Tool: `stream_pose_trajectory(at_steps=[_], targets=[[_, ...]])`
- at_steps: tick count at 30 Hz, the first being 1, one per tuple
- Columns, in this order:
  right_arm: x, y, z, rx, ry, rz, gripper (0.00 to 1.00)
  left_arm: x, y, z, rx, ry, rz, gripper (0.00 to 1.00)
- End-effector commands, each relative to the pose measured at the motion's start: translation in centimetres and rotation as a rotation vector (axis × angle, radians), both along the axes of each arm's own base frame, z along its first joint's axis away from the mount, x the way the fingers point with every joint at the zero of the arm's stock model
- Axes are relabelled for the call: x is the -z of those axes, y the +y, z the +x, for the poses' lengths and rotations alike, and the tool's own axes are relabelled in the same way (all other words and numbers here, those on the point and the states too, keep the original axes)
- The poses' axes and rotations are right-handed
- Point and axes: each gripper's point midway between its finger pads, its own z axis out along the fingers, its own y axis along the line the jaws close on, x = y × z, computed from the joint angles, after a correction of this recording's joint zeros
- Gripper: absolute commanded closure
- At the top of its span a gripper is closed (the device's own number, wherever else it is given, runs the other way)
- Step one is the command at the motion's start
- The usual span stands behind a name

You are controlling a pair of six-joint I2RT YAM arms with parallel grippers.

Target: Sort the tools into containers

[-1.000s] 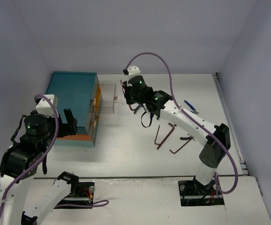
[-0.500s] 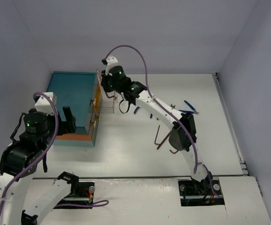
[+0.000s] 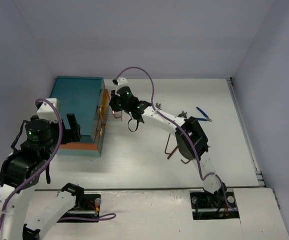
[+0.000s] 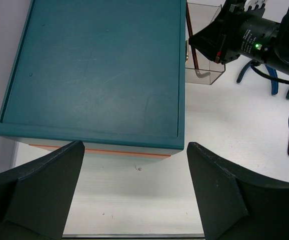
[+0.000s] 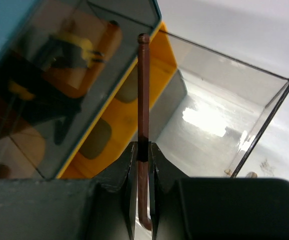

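White tabletop (image 3: 134, 160) under pale grey walls (image 3: 134, 35), teal chest (image 3: 77, 100) at the far left.

Right claw (image 5: 143, 150) clamped on a coppery hex key (image 5: 143, 90). Fingers (image 5: 159, 170) nearly together, only the shaft between them. Long straight arm of the key sticking out past the fingertips, short bent end back toward the wrist. Hovering at the chest's right face, over the inner end of the open drawer (image 5: 219, 100). Key tip close against the edge of a neighbouring shut drawer (image 5: 59, 85). Touching either drawer or not: cannot tell.

Open drawer clear-walled, pulled out to the right, pale floor showing through, yellow-orange slot behind it. Shut drawer smoky-fronted, only blurred yellow and orange shapes behind the plastic, contents unreadable.

Left claw (image 4: 134, 160) spread wide, gripping nothing, poised above the chest's near edge and its orange band (image 4: 104, 150).

Out on the table: loose hex keys (image 3: 173, 146) beside the right arm's elbow, blue pliers (image 3: 203, 114) farther right.

Against a second ago: right arm stretched much farther left, claw gone from the drawer's outer end to its inner end by the chest, still clamped on the key. Left arm, chest, drawer and pliers where they were.
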Motion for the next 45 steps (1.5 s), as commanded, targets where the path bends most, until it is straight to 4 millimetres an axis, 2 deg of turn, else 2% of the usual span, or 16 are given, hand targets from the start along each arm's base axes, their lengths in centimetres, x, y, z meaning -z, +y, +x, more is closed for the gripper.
stream_pose_trajectory(at_steps=[1,10,13,14,17,22,25,27,28,30,31,33,36,38,42,45], targets=[[-8.3,-1.2,0.6,0.065,-0.131,0.144,1.00,-1.1,-0.1,0.5,-0.002,-0.042,-0.009,0.19],[-8.3,-3.5,0.2,0.109,-0.134,0.085,1.00,-1.0,-0.3,0.5,0.005,-0.038,-0.016,0.19],[-8.4,-3.0,-0.1,0.077,-0.136,0.084,0.91,-1.0,-0.3,0.5,0.004,-0.038,-0.014,0.19],[-8.3,-2.8,-0.1,0.064,-0.134,0.084,0.77,-1.0,-0.3,0.5,0.003,-0.038,-0.012,0.19],[-9.1,-2.3,0.0,0.040,-0.147,0.081,0.63,-1.2,-0.1,0.5,-0.001,-0.043,-0.006,0.19],[-11.2,-2.7,0.0,0.043,-0.188,0.065,0.58,-1.9,0.0,0.5,-0.005,-0.061,-0.006,0.19],[-12.8,-5.6,0.4,0.152,-0.208,0.031,0.56,-2.4,0.1,0.3,-0.005,-0.075,-0.007,0.19],[-14.7,-9.0,0.4,0.284,-0.234,0.009,0.48,-2.7,0.2,0.2,-0.005,-0.083,-0.008,0.19],[-14.0,-9.9,0.3,0.308,-0.223,-0.014,0.47,-2.8,0.2,0.2,-0.005,-0.084,-0.008,0.19],[-12.8,-14.1,-0.8,0.406,-0.192,-0.085,0.44,-2.6,0.2,0.1,-0.003,-0.081,-0.006,0.19],[-13.9,-16.0,-1.3,0.443,-0.192,-0.072,0.44,-2.6,0.2,0.1,-0.003,-0.082,-0.004,0.19],[-10.2,-19.3,-3.1,0.465,-0.112,-0.151,0.44,-1.9,0.2,0.1,-0.003,-0.069,0.002,0.19],[-7.8,-23.8,-5.8,0.522,-0.011,-0.159,0.43,-1.3,0.1,0.0,0.006,-0.057,0.005,0.19],[-3.0,-27.0,-8.5,0.559,0.089,-0.220,0.43,-1.4,0.1,-0.2,0.011,-0.062,0.003,0.19],[2.4,-29.7,-12.2,0.579,0.225,-0.256,0.46,-1.5,0.0,-0.5,0.025,-0.068,0.009,0.19],[5.9,-29.7,-14.5,0.562,0.337,-0.247,0.50,-1.2,-0.3,-0.6,0.038,-0.058,0.008,0.19]])
